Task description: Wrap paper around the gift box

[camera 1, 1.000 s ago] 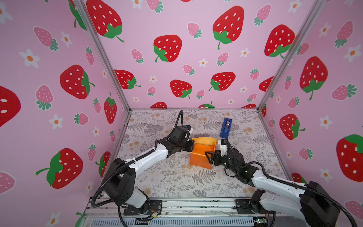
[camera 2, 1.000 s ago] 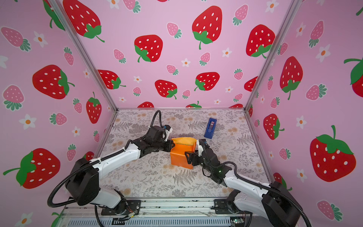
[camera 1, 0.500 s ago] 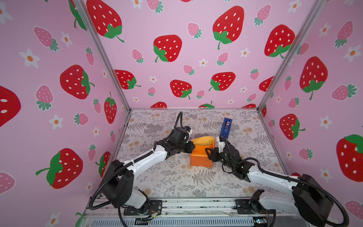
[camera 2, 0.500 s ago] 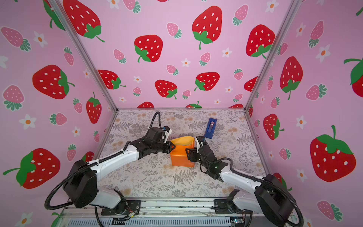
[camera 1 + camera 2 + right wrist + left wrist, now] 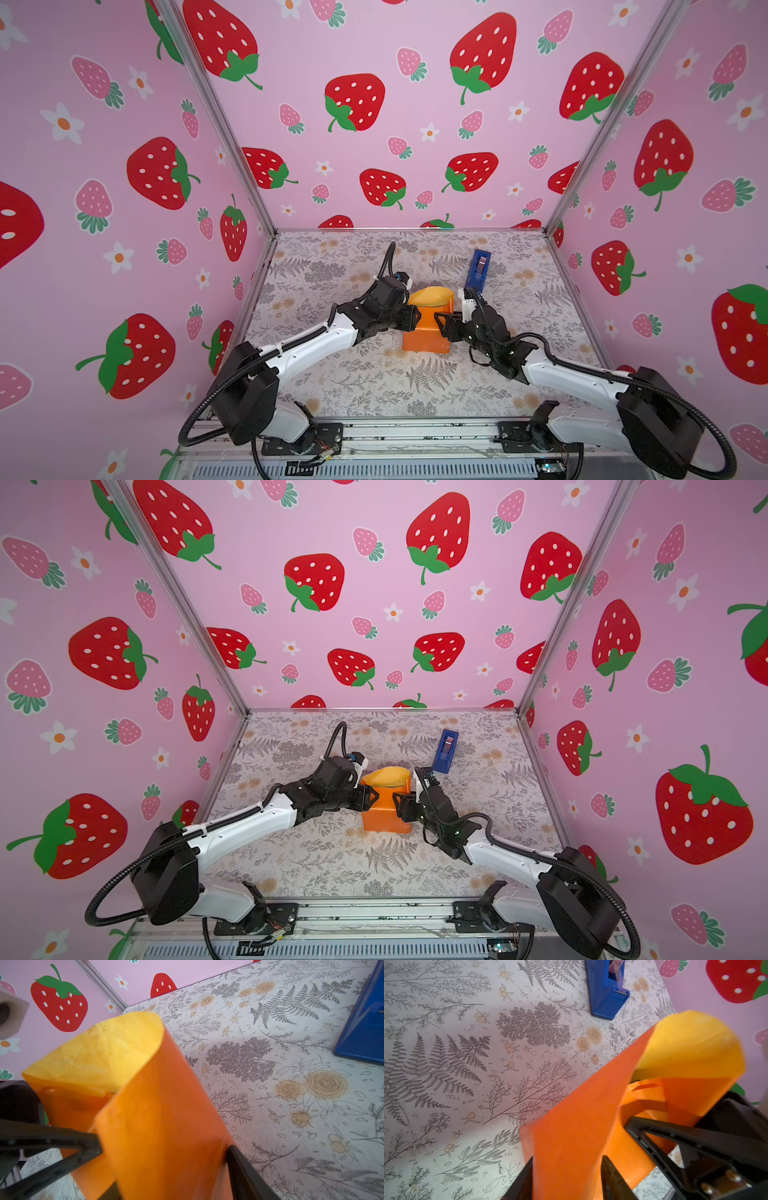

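**Both top views.** One paper (image 5: 426, 336) bundle, orange outside with one yellow flap curled over its top, stands mid-table (image 5: 332, 374). The box is hidden inside it. Two grippers flank it: the left gripper (image 5: 411, 318) at its left side, the right gripper (image 5: 440, 322) at its right. One blue tape dispenser (image 5: 478, 270) lies behind, apart.

**Left wrist view.** The left gripper (image 5: 566, 1178) has its two fingers parted, with an orange fold of paper (image 5: 581, 1136) loose between them. One tape dispenser (image 5: 606, 993) lies beyond.

**Right wrist view.** The right gripper (image 5: 164, 1151) has its two fingers parted, with the paper (image 5: 155, 1115) loose between them. One tape dispenser (image 5: 363, 1028) corner shows.
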You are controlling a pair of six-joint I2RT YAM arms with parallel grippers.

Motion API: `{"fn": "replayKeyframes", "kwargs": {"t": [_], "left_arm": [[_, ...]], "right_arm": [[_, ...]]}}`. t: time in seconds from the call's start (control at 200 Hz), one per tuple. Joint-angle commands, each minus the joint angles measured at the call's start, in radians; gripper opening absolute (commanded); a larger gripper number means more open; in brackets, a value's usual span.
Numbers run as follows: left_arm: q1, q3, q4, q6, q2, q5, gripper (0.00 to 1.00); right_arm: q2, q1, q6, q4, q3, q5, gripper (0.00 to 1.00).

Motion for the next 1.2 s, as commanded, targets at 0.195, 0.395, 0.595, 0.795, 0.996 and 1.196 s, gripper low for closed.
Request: {"fn": "replayKeyframes", "kwargs": {"t": [0.195,0.395,0.595,0.795,0.996,1.196], "left_arm": [[-0.035,-0.004,-0.071,-0.027,0.051,-0.155,0.46],[-0.035,-0.015,-0.076,-0.032,0.058,-0.150,0.46],[-0.035,-0.012,-0.079,-0.040,0.062,-0.148,0.45],[-0.035,-0.013,-0.078,-0.043,0.060,-0.145,0.45],[-0.034,-0.008,-0.076,-0.060,0.074,-0.133,0.46],[-0.034,0.004,-0.081,-0.063,0.074,-0.126,0.46]], "right_arm": [[-0.004,0.002,0.010,-0.133,-0.012,0.041,0.59],[0.009,0.000,0.014,-0.149,0.019,0.108,0.58],[0.006,0.001,0.007,-0.145,0.037,0.178,0.49],[0.008,0.000,-0.015,-0.133,0.049,0.175,0.40],[0.018,0.007,-0.030,-0.161,0.078,0.168,0.33],[0.030,0.029,-0.042,-0.191,0.099,0.206,0.25]]}}
